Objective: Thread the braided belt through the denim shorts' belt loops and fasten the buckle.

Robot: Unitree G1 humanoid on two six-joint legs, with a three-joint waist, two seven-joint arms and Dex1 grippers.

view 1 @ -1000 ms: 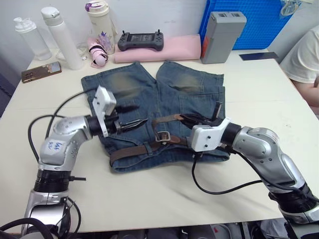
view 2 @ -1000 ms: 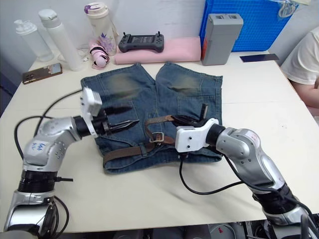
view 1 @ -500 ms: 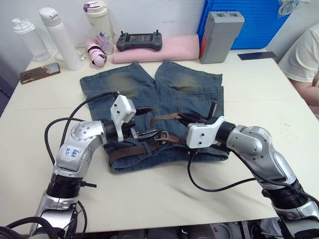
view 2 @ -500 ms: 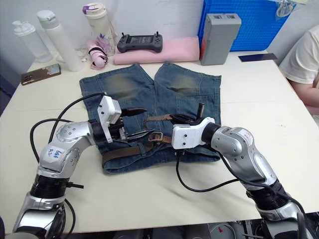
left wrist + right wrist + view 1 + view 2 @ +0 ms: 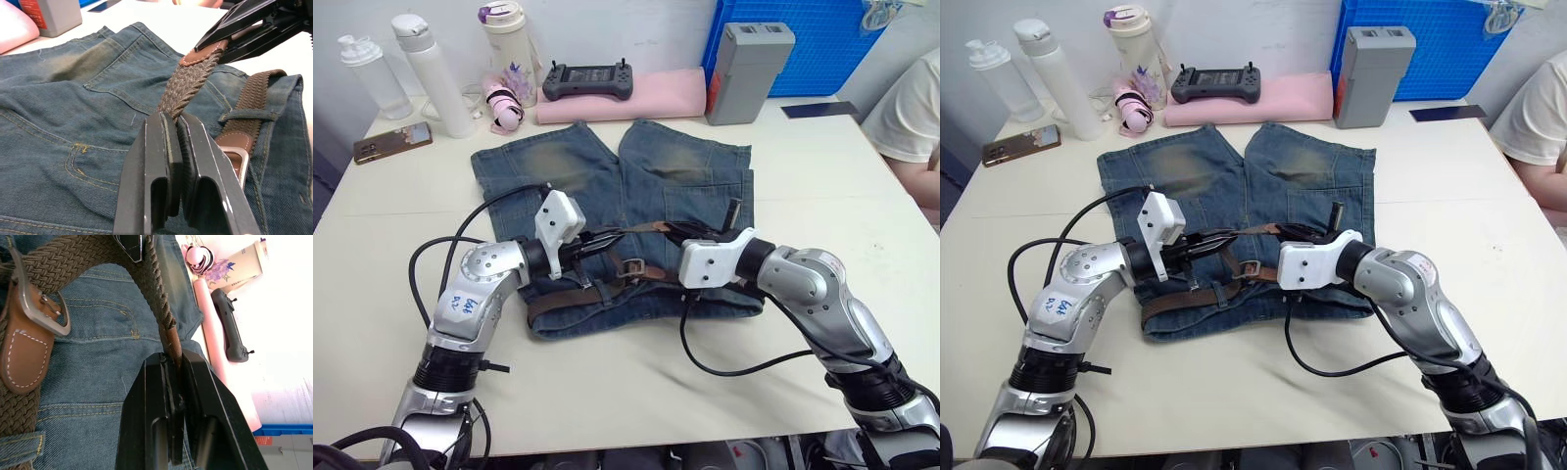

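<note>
Left wrist view: we find the braided belt [image 5: 188, 88] largely through the belt loops [image 5: 243, 115] on the denim shorts [image 5: 636, 186] mid-tabletop; left gripper [image 5: 171, 132] and right gripper [image 5: 171, 363] fingers clenched on its free end, buckle [image 5: 39, 308] unfastened.

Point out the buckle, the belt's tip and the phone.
buckle [image 5: 41, 308]: right wrist view, on its silver metal frame.
belt's tip [image 5: 203, 52]: left wrist view, on the brown leather end.
phone [image 5: 393, 142]: left eye view, middle of its dark screen.

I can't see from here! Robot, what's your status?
Both grippers, left and right, shut on braided belt. Tip end lifted over denim shorts. Buckle unfastened.
</note>
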